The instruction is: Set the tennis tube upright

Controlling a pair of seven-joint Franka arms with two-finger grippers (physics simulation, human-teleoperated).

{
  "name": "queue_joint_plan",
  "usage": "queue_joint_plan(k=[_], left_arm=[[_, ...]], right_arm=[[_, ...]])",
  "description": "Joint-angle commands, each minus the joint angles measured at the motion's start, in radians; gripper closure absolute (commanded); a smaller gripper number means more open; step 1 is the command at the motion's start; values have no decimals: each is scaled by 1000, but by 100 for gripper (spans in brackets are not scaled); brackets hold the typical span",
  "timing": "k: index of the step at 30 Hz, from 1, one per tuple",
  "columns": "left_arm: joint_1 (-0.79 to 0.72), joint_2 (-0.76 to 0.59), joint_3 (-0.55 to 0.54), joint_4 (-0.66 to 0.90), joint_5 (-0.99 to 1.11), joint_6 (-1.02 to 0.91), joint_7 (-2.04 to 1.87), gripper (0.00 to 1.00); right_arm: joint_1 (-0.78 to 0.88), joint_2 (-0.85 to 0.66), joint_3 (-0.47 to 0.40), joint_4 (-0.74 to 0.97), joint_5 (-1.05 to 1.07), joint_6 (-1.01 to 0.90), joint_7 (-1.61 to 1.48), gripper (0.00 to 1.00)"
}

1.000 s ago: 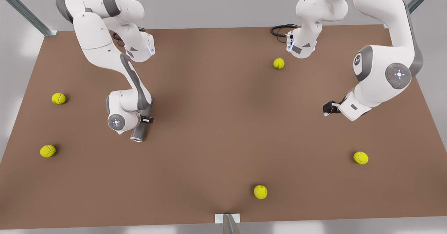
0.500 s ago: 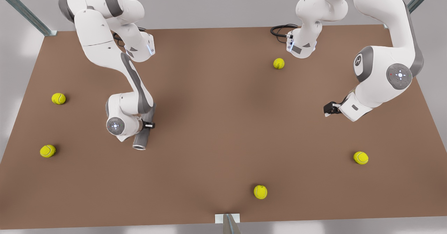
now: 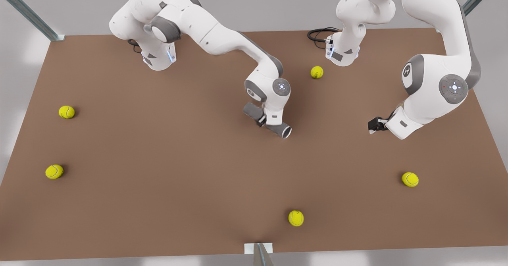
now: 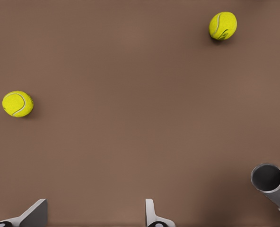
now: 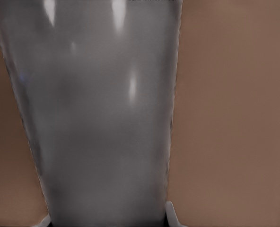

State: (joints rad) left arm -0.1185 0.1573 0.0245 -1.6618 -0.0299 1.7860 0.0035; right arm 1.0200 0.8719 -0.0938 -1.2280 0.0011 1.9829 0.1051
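Gripping tennis tube [image 3: 278, 128], right hand [image 3: 263, 120] closed

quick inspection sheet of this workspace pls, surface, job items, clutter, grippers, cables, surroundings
Surface: brown table, flat, no marks seen.
Job's things: tennis tube, dark grey, open-ended, held slanting near the table's middle, not upright.
Clutter: five yellow tennis balls, scattered, all apart from the tube.
Grippers: right gripper shut on the tube's mid-length, on the arm at the front view's left. Left gripper open, holding nothing, waiting above the table at the front view's right.
Cables: black cable looped by the left arm's base; a smaller loop by the other base.
Surroundings: metal frame struts at the table's edges, grey backdrop.
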Motion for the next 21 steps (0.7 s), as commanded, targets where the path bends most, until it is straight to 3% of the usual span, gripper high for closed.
queue_joint_plan(k=[1,11,12,13,18,21], left_arm=[[8,-1,0,-1,1,4,0,0],[10,14,0,-1,1,4,-2,0],[10,14,0,-1,1,3,-2,0],[10,14,0,-1,1,3,-2,0],[10,16,0,-1,1,4,-2,0],[10,16,0,-1,1,4,-2,0]], right_arm=[[6,-4,-12,-1,-81,47,-665,33],[45,50,-14,-39,-78,143,-571,33],[51,55,-14,-39,-78,143,-570,26],[51,56,-14,-39,-76,145,-570,0],[49,35,-12,-38,-63,134,-574,0],[-11,-102,-6,-39,31,28,-576,0]])
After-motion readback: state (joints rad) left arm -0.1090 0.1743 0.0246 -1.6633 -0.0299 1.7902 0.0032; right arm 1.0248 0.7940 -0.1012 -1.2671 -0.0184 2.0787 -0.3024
